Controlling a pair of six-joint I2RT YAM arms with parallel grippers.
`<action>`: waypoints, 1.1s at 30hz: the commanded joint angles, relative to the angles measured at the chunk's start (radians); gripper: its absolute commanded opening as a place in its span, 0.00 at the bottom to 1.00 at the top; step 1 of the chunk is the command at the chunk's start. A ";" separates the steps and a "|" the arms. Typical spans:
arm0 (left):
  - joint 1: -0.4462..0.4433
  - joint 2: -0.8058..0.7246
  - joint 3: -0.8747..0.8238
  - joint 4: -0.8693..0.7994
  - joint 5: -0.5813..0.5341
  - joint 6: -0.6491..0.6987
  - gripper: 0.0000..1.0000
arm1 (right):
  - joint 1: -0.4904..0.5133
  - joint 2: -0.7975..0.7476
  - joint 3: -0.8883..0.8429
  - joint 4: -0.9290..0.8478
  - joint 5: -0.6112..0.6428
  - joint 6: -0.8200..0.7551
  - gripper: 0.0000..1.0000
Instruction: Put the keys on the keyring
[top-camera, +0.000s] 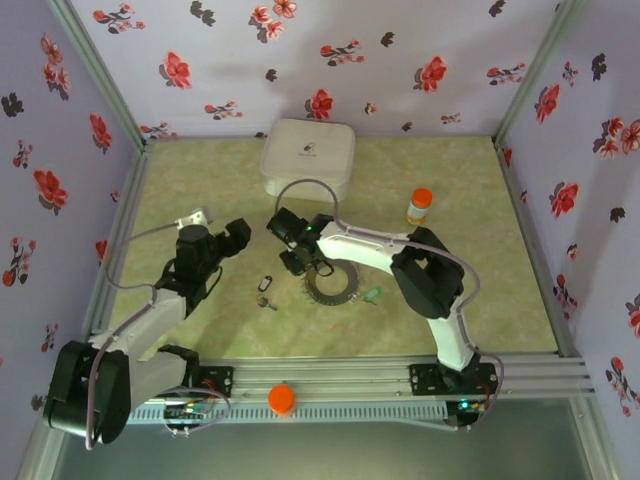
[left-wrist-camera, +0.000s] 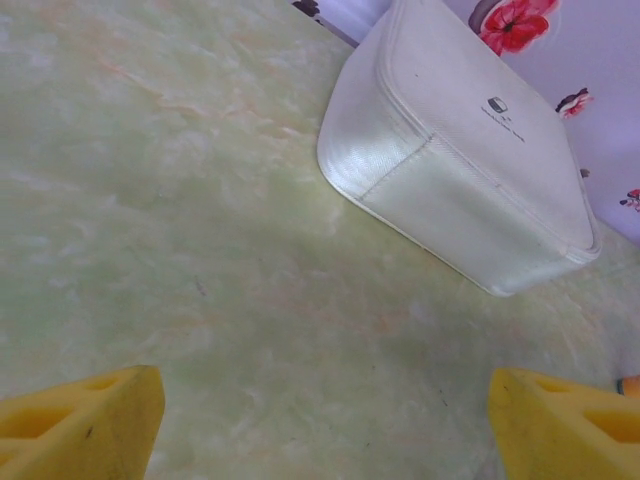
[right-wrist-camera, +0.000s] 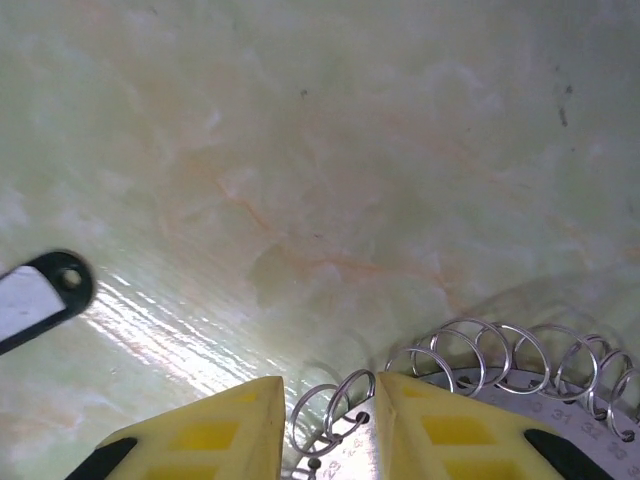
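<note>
Flowered wallpaper walls in a pale green marbled counter (top-camera: 470, 300), and the keyring (top-camera: 330, 285) lies flat near its middle. The black key (top-camera: 265, 287) lies just to the ring's left and the green tab (top-camera: 372, 294) just beside its right edge; neither is threaded on. The right claw (right-wrist-camera: 330, 430) stands with its fingers a narrow gap apart, astride two wire loops at the ring's rim. Whether they actually pinch those loops cannot be told. That is probably the main risk: the loops are thin and springy, so a weak or off-centre hold could let them slip free, or the whole ring could skid or tip on the smooth counter when pulled. The green tab sits close under the right forearm, and a careless sweep could knock it away. The left claw (left-wrist-camera: 322, 400) is spread wide with nothing in it, looking across bare counter toward the white case (left-wrist-camera: 470, 160), and it is well apart from the black key. That key lies flat and small, so closing on it may scrape the counter or push it along instead of lifting it. The case at the back and the orange-capped bottle (top-camera: 420, 206) on the right stand clear of the work, and nothing lies between the left claw and the black key.
</note>
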 joint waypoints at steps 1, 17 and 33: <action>0.007 -0.020 -0.022 -0.001 0.011 -0.027 0.84 | 0.016 0.045 0.079 -0.123 0.093 0.016 0.29; 0.010 -0.008 -0.017 0.018 0.032 -0.014 0.85 | 0.021 0.097 0.119 -0.152 0.074 0.031 0.27; 0.010 -0.005 -0.013 0.018 0.036 -0.016 0.86 | 0.030 0.130 0.138 -0.192 0.096 0.019 0.27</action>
